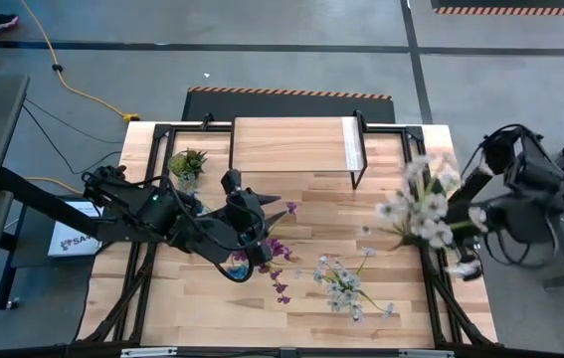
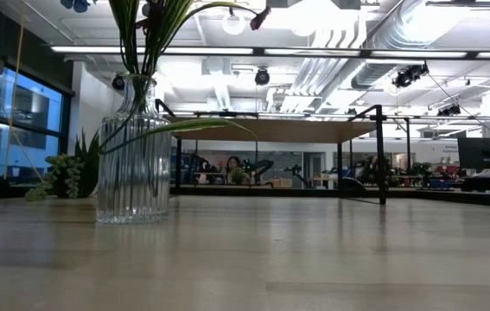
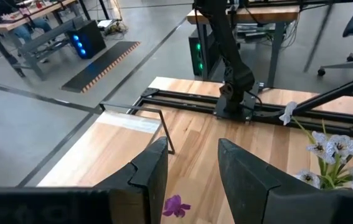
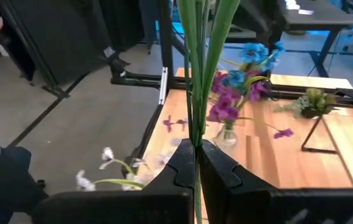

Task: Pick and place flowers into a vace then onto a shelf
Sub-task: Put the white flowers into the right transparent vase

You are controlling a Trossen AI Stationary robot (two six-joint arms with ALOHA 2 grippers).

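At about 3 o'clock on the tabletop (image 1: 202,298), over its right edge, the white flowers (image 1: 423,204) hang in the air, their green stems (image 4: 196,74) running straight out from the right gripper (image 4: 198,163), whose fingers are clenched on them. The vase (image 2: 133,151), already holding purple and blue flowers (image 1: 274,254), lies toward 9 o'clock from this bunch, near centre. The left gripper (image 3: 192,171) hovers high over the table, fingers parted and holding nothing. Another white spray (image 1: 343,286) stands in a second vase at 6 o'clock. The shelf (image 1: 291,145) stands at 12 o'clock.
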